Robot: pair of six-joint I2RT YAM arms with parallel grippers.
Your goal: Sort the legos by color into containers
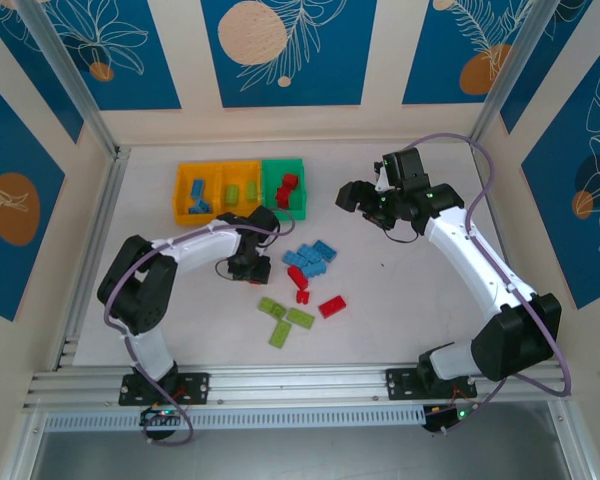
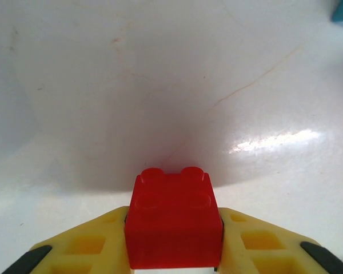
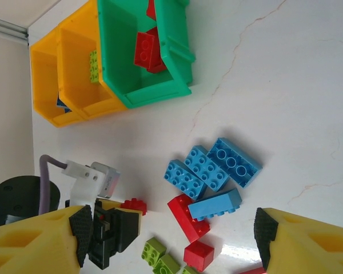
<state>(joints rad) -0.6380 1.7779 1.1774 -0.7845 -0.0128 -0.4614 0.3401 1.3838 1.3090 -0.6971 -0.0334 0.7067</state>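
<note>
1. Clamping a red brick (image 2: pixel 172 225), the left gripper (image 1: pixel 250 266) is held low over the bench (image 1: pixel 380 310), presumably bound for the green bin (image 1: pixel 283 187), where reds are gathered.
2. The right gripper (image 1: pixel 363 200) is held spread and empty, right of the unsorted legos (image 1: pixel 310 258).

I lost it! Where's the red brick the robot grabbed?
The red brick sits in the left gripper, in the top view just left of the blue bricks.

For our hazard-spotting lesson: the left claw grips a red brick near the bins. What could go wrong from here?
1. Much of the red brick sticks out past the left claw, so it might slip in transit.
2. The green bin holding reds touches a yellow bin, so a loose drop could land wrongly.
</note>
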